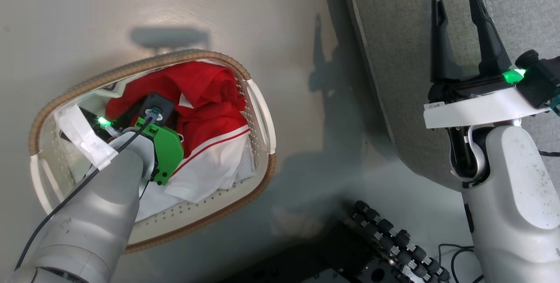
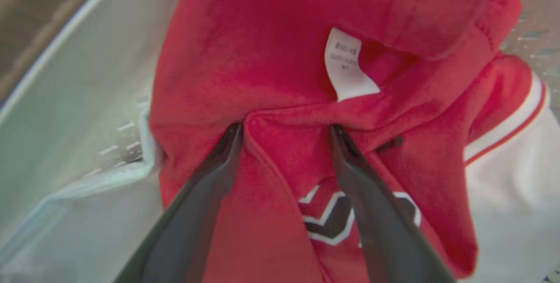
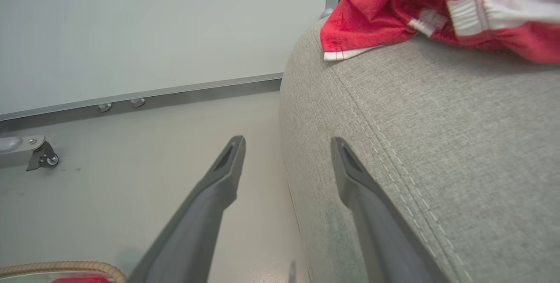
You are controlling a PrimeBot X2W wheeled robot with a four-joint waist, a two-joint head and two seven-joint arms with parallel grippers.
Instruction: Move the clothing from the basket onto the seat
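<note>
The white basket with a brown woven rim stands on the floor at the left, holding bright red clothing with white panels. My left arm reaches down into it. In the left wrist view my left gripper is open, its fingertips pressed into the red clothing with a raised fold between them, just below a white label. My right gripper hovers open and empty over the edge of the grey seat. Another red and white garment lies on the seat beyond my right gripper.
Pale floor separates the basket from the seat. My base with black rollers sits at the bottom centre. A wall rail and a caster lie past the seat. The basket's rim shows low in the right wrist view.
</note>
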